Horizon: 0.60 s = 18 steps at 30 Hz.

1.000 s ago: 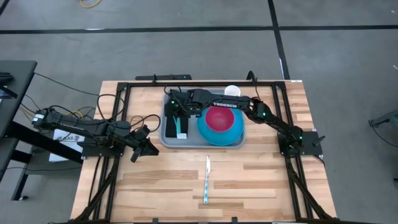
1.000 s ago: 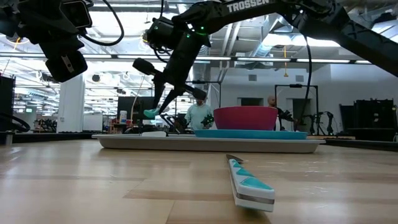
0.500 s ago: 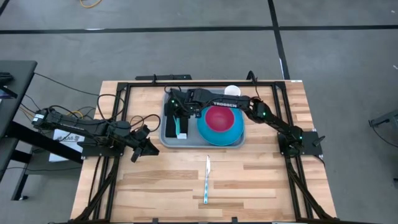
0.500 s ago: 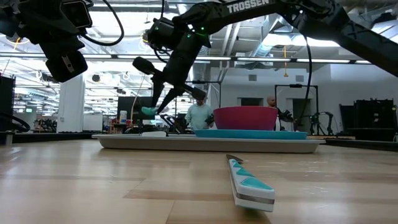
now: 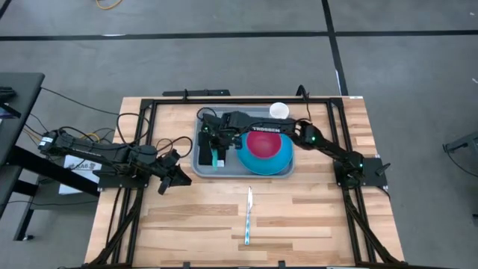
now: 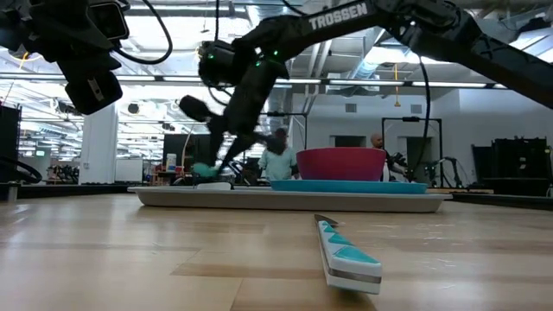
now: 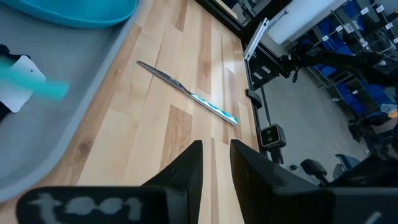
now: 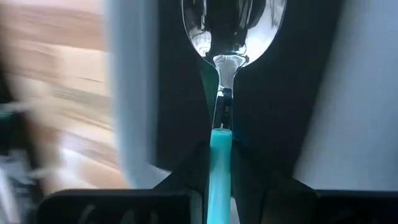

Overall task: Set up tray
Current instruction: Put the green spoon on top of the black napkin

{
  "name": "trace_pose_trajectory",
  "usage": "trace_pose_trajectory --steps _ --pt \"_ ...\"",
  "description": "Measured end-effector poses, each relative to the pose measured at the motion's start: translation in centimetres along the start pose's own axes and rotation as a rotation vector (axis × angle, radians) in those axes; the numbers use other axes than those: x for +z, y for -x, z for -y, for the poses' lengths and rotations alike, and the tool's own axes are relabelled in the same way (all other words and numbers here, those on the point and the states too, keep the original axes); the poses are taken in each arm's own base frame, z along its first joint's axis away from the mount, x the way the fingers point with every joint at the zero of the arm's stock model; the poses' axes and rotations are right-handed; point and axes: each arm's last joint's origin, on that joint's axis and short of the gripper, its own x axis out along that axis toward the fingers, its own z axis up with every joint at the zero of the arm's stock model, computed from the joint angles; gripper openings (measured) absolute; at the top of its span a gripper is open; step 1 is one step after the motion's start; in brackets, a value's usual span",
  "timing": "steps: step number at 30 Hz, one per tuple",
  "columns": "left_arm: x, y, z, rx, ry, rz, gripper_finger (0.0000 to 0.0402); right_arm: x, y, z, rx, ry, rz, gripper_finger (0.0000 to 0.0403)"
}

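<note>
Showing tray [image 5: 203,169] | grey-blue, rounded corners, raised rim | wider than plate [image 5: 278,161]

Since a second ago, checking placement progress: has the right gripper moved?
Yes. The right gripper has dropped with the spoon toward the tray, nearer its rim in the low view.

Bright overhead light, blurred wrist views

The word "TROSSEN" stood in white capitals on the right arm [image 6: 346,17] above the tray [image 6: 285,199]; it also showed, small, on that arm from overhead.
</note>
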Motion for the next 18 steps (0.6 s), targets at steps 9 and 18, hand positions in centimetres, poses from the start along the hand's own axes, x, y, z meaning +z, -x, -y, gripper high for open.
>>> trace_pose_trajectory --steps 9,18 --pt "0.0 0.0 0.0 0.004 0.001 0.001 0.0068 0.2 -1.9 0.1 -0.001 0.002 0.064 0.0037" --pt "0.0 0.0 0.0 0.012 -0.004 0.011 0.0068 1.9 -1.5 0.6 -0.014 -0.001 0.115 0.004"
